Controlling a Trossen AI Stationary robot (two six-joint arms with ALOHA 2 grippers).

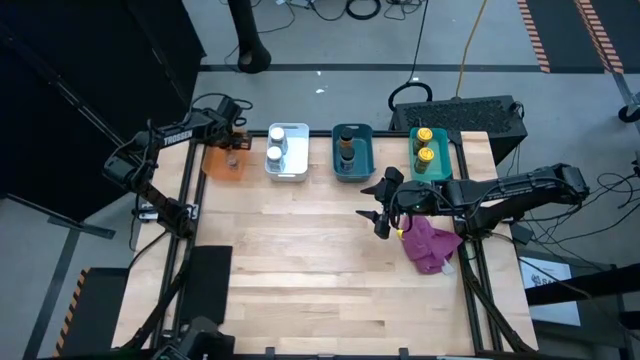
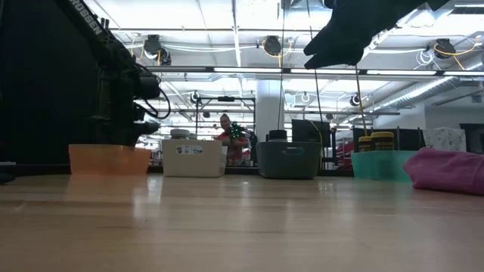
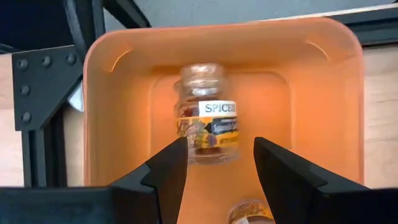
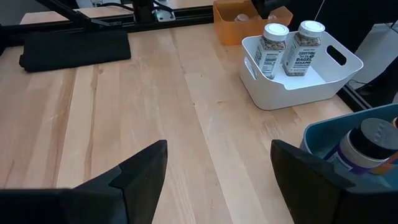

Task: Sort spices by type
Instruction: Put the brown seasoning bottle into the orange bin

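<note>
The wooden table (image 1: 330, 260) is holding four bins in a row. The left gripper (image 3: 214, 165) is hanging spread wide over a spice jar (image 3: 208, 124) in the orange bin (image 3: 323, 93). The right gripper (image 4: 217, 168) is waiting, fingers apart.

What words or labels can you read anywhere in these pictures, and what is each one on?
"SPICES" on the clear jar lying in the orange bin, below the open left tool; its smaller print is blurred.
"BAGEL SESAME" on a white-lidded jar in the white bin; the rest is too small.
"TROSSEN" on the left arm.
The label on the white bin in the low view is unreadable.
</note>
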